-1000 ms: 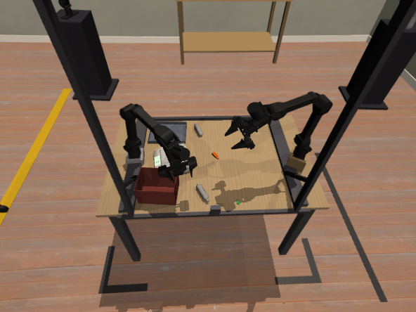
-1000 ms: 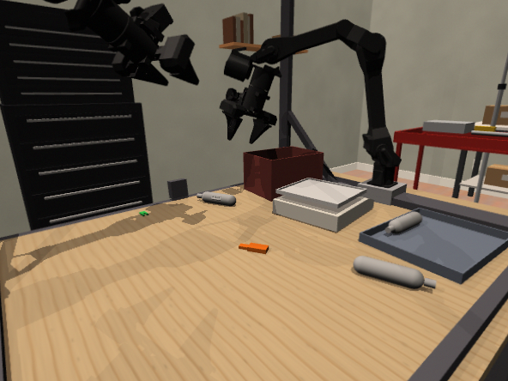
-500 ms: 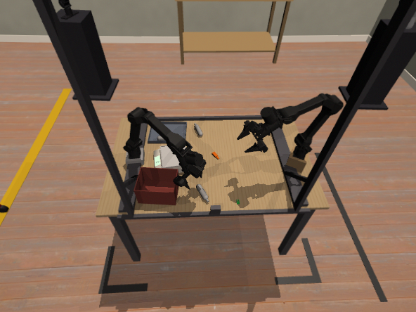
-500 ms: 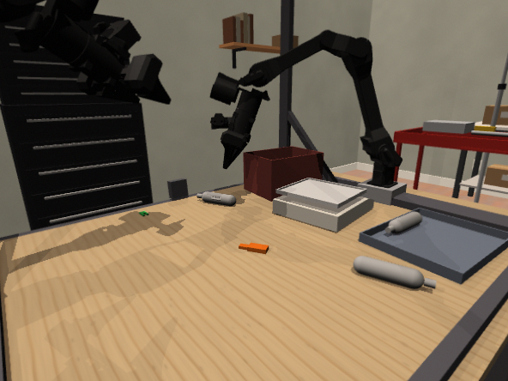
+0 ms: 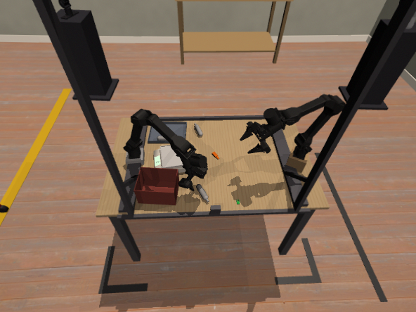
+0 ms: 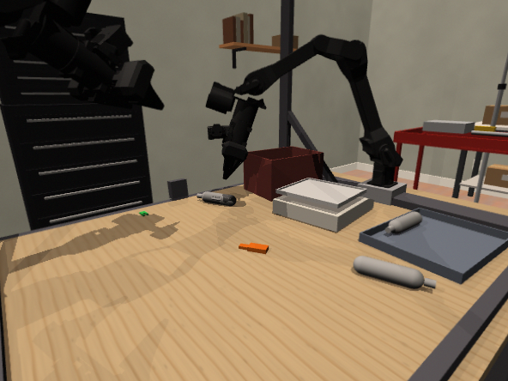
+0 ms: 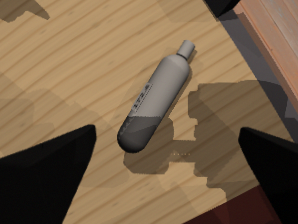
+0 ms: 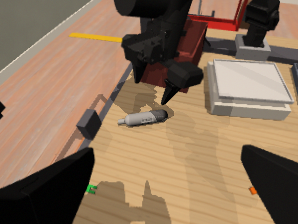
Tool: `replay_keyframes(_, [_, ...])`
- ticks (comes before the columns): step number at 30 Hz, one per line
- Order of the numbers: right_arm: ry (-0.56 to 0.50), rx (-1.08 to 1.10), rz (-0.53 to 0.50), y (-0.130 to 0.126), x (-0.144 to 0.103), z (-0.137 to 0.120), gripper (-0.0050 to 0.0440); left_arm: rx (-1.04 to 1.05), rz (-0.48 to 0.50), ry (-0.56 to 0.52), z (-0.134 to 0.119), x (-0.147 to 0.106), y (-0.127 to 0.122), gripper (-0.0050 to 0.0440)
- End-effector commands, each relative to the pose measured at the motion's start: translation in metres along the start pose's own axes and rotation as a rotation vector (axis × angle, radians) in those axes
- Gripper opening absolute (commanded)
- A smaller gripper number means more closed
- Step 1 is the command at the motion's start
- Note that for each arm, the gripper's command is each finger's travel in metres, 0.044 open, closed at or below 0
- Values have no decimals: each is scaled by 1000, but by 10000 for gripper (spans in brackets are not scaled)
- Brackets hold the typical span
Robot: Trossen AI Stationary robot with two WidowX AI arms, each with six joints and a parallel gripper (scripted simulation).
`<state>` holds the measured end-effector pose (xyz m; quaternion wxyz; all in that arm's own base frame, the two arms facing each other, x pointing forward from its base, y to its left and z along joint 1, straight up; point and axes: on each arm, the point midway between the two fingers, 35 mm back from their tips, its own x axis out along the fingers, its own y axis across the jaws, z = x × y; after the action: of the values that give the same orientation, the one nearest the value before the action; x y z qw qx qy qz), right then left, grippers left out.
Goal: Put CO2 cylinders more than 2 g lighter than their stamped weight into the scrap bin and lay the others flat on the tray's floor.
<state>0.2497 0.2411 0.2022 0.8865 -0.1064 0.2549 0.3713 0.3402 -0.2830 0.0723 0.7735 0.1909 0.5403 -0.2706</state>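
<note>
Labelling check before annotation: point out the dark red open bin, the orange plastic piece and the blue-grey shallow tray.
dark red open bin (image 5: pixel 157 196) (image 6: pixel 259 176): top, exterior; side wall
orange plastic piece (image 6: pixel 258 248): exterior; wider end
blue-grey shallow tray (image 6: pixel 450 246): exterior; bare floor
</note>
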Motion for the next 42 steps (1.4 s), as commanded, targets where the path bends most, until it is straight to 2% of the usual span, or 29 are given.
replay_keyframes(1, [-21,-3,1,1,-3,7,440,-5,-6,-25,9,-5,-1,440])
replay_keyframes(7, [-21,-3,1,1,-3,7,440,-2,-3,-25,7,-7,0,440])
replay_keyframes(11, [-21,-3,1,1,-3,7,440,30,-13,-12,10,-1,1,344])
replay_keyframes(15, [-21,-3,1,1,-3,7,440,158,-46,15,19,10,1,255])
replay_keyframes(20, [-21,-3,1,1,-3,7,440,363,-109,47,31,28,1,255])
replay_keyframes(27, [-21,-3,1,1,-3,7,440,487,-152,60,37,40,2,255])
replay_keyframes(42, [-21,-3,1,1,-3,7,440,506,-159,72,34,57,-3,255])
